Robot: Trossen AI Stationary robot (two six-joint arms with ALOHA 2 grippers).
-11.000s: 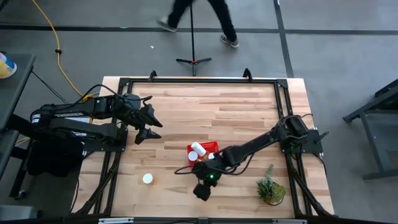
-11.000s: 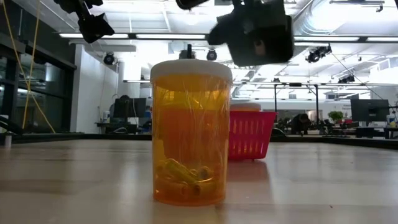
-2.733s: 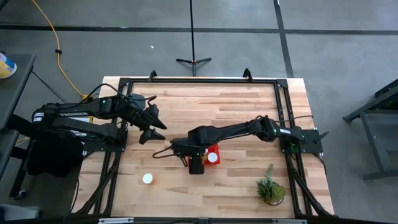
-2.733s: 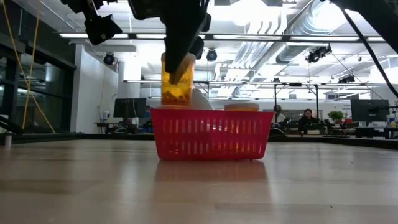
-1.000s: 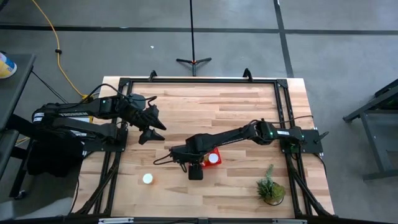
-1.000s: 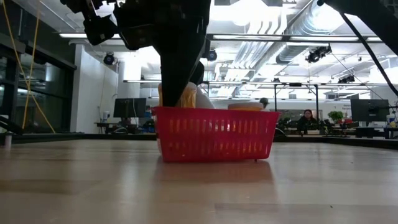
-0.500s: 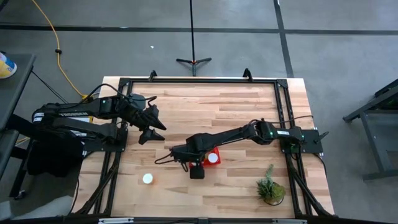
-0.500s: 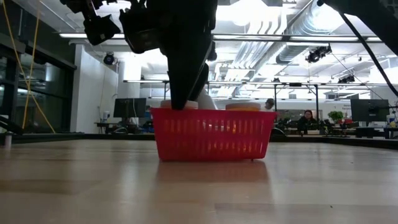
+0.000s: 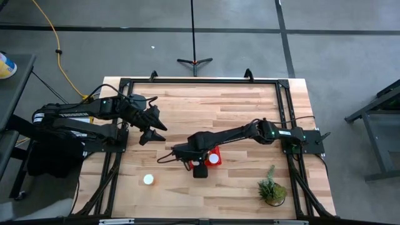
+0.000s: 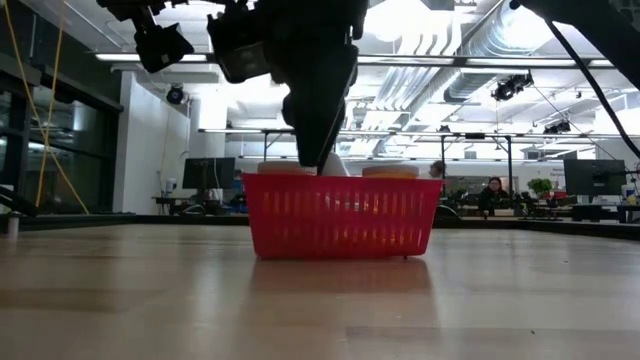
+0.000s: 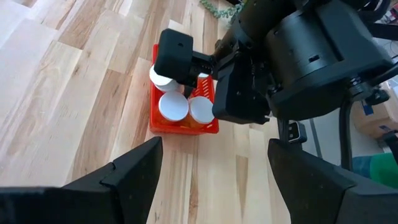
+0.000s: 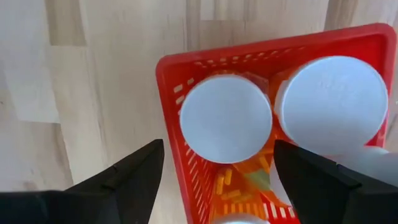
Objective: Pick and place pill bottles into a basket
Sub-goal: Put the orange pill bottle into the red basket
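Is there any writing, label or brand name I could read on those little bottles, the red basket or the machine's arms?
None can be read.
Pill bottles: plain white caps, no label showing.
Red basket: bare mesh, no print.
Robot arms: no legible marking.
Room screens behind the table: too small to read.

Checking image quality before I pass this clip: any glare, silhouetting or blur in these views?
Low view: bright ceiling lights behind turn the right end effector into a black silhouette above the basket. Right wrist view: its own fingers look soft; the white caps are nearly featureless. High view: evenly lit.
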